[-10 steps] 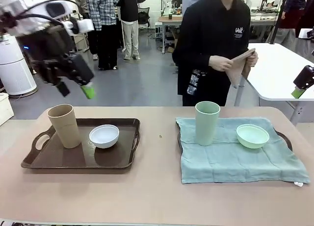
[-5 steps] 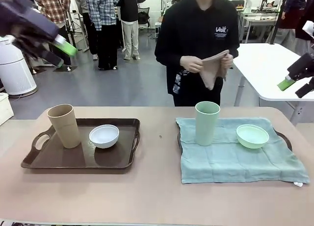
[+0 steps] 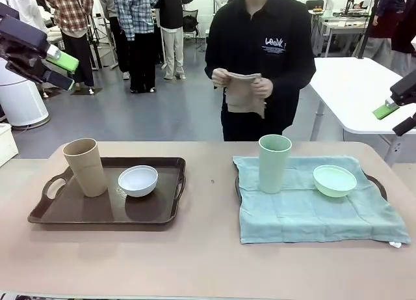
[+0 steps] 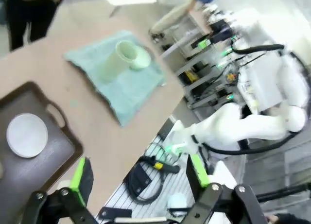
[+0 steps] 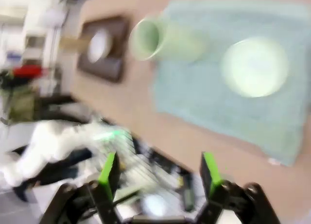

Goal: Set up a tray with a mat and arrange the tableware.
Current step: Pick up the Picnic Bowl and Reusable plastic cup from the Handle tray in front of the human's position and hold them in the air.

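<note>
A brown tray (image 3: 78, 212) at the left holds a tan cup (image 3: 84, 166) and a white bowl (image 3: 138, 180). At the right, a teal mat (image 3: 305, 215) covers a second tray (image 3: 376, 181), and on it stand a pale green cup (image 3: 274, 163) and a pale green bowl (image 3: 335, 180). My left gripper (image 3: 60, 69) hangs open high at the far left, well above the table. Off the table's right end my right gripper (image 3: 395, 116) is open too. The left wrist view has open fingers (image 4: 77, 178) with the white bowl (image 4: 26, 135) off to the left. The right wrist view looks down on the green cup (image 5: 160, 39) and bowl (image 5: 252, 66).
A person (image 3: 273, 59) stands at the far side, holding a tan cloth (image 3: 246, 92) in both hands at chest height. Bare tabletop (image 3: 208, 248) lies between the trays and along the near edge. A white table (image 3: 357, 85) stands behind at the right.
My left gripper has risen from above the brown tray to the upper left. The right gripper lifted slightly. The person stepped left, bringing the tan cloth to the chest.
</note>
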You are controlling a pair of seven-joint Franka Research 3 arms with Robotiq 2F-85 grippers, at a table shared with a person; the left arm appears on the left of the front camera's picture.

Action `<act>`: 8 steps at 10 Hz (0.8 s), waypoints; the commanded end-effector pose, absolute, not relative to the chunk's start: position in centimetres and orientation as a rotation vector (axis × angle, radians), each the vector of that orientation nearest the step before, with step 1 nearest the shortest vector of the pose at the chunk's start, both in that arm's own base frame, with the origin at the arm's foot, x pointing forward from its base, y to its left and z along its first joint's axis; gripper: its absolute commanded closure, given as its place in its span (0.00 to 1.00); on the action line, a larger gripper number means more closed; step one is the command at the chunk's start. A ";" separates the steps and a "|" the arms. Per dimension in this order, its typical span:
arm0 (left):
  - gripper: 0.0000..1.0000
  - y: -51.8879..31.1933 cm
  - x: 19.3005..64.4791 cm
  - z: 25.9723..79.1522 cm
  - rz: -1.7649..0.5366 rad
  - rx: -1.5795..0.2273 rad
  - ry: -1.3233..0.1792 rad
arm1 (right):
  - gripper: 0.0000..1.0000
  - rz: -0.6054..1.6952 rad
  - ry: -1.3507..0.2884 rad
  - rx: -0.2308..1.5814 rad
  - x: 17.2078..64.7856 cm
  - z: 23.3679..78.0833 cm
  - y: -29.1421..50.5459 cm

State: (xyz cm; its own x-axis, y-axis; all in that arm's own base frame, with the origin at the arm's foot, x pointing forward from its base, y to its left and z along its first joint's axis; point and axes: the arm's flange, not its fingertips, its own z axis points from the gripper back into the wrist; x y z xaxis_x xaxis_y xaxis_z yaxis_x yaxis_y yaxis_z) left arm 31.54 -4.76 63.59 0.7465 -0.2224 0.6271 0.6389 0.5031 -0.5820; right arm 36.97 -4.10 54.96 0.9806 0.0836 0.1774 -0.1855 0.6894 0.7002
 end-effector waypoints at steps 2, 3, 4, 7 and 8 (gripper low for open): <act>0.00 -0.9 35.2 59.9 -0.427 -1.345 -0.511 | 0.15 -0.053 0.044 1.582 37.1 52.7 -7.4; 0.00 0.5 36.0 58.3 -0.354 -1.444 -0.464 | 0.15 -0.122 0.074 1.653 36.4 51.2 -8.2; 0.00 1.4 36.8 56.9 -0.297 -1.473 -0.373 | 0.15 -0.201 0.085 1.621 35.5 49.5 -8.8; 0.00 1.1 35.5 58.2 -0.364 -1.437 -0.479 | 0.15 0.011 0.023 1.431 35.6 51.1 -8.4; 0.00 2.5 36.8 55.4 -0.286 -1.456 -0.401 | 0.15 0.011 0.023 1.431 35.6 51.1 -8.4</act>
State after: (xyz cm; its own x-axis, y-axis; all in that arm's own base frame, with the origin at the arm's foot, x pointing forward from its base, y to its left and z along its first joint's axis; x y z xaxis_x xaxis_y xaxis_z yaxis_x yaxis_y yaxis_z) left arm 36.36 1.84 56.34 0.8904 0.0401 0.4534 0.4467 0.1144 -0.8873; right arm 35.66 -8.51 50.46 0.9990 -0.0062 -0.0444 0.0448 0.1205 0.9917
